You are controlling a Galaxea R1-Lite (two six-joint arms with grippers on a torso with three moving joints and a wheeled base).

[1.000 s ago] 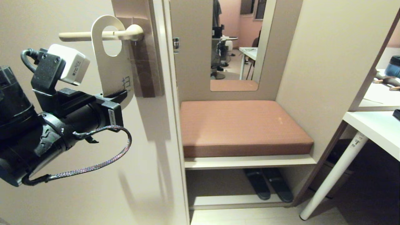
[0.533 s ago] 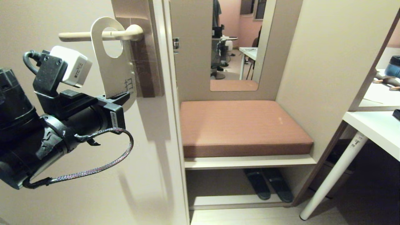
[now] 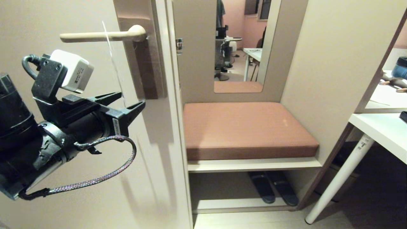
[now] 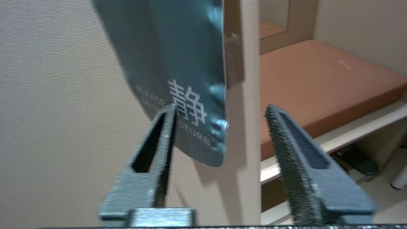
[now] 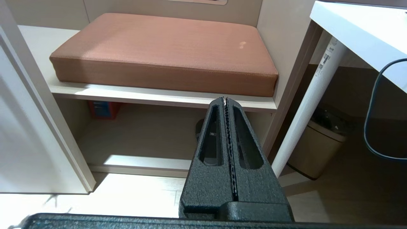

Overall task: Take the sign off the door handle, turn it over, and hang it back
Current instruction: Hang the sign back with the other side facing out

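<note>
Hanging edge-on from the door handle (image 3: 101, 36), the sign (image 3: 115, 65) shows in the head view only as a thin pale sliver dropping from the lever toward 6 o'clock. Lever is horizontal, elbow end at 3 o'clock against the brown backplate (image 3: 149, 63).

Left gripper (image 3: 127, 100) sits directly at 6 o'clock of the lever, jaws spread, nothing clamped. Sign's lower end hangs in the gap between the two fingers. Left wrist view: blue-grey face of the sign (image 4: 178, 79) toward the camera, white characters and partial "STURE" lettering near the rounded bottom end. One finger (image 4: 159, 143) overlaps the sign's lower edge; can't tell if it touches. Other finger stands well apart from the card, toward the cushion side. Sign looks slightly blurred.

Right gripper (image 5: 226, 101) is clenched, jaws pressed together on nothing, parked low, pointing at the front edge of the shelf (image 5: 159, 97) under the brown cushion (image 5: 165, 47). Not visible in the head view.

Head view, 3 o'clock of the door: cushion bench, mirror (image 3: 241, 44) above it, white table leg (image 3: 340, 181) at 4 o'clock.
</note>
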